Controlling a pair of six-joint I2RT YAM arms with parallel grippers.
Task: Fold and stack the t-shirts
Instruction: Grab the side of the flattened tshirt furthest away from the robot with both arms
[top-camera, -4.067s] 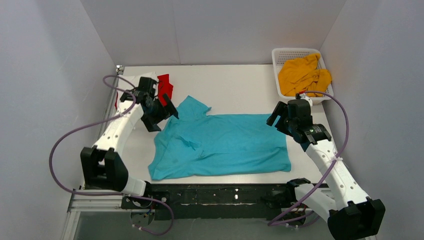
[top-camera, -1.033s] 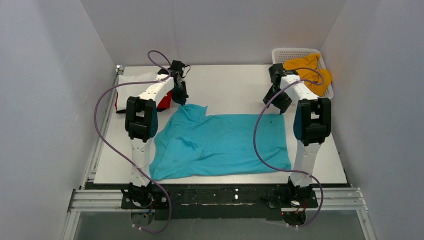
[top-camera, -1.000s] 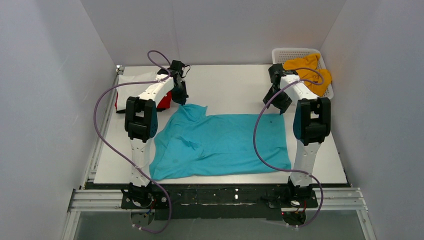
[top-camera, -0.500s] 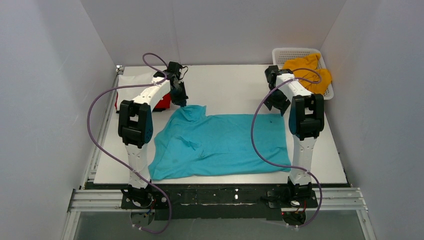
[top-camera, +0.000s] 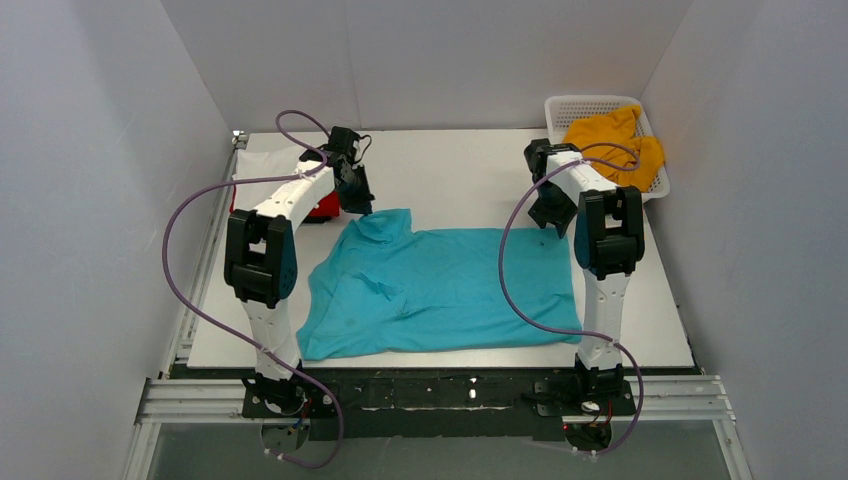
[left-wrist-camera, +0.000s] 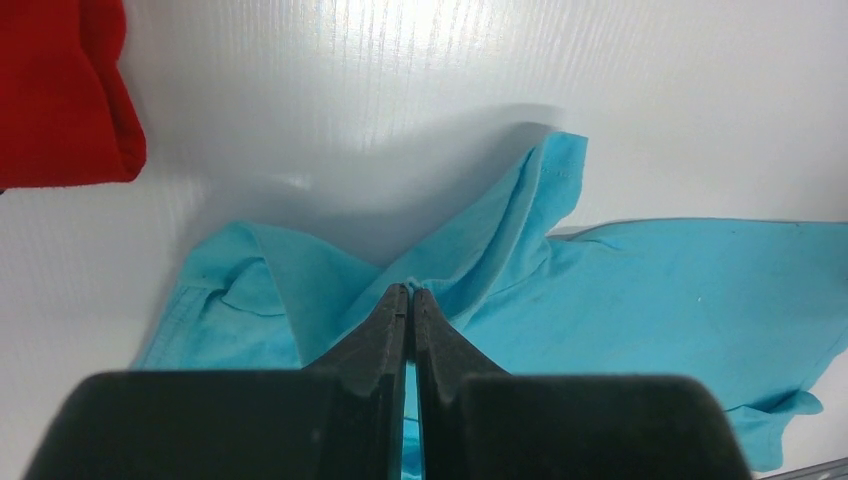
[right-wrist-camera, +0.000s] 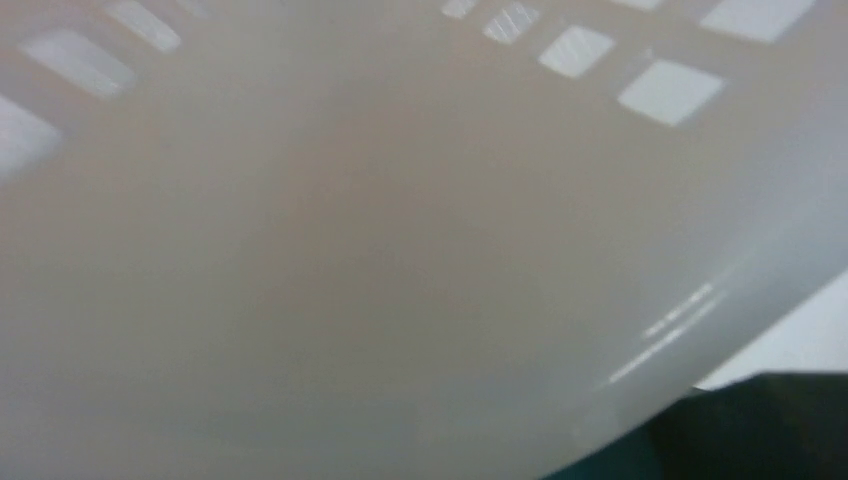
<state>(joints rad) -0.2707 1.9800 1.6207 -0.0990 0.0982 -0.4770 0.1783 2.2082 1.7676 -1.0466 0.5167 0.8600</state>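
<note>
Clamping a raised fold of the turquoise t-shirt (left-wrist-camera: 640, 290), the left gripper (left-wrist-camera: 410, 292) is pinching tight; the shirt is lying spread on the tabletop (top-camera: 460, 170). The right gripper (top-camera: 547, 213) is seemingly hovering by its far corner; I cannot tell its grip.

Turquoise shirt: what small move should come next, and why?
Probably lift the left gripper slightly to raise the far edge of the turquoise shirt: it is shut on a pinch of cloth at the far left corner, and the shirt lies flat, unfolded. The right gripper sits at the far right corner; its grip cannot be confirmed.
</note>
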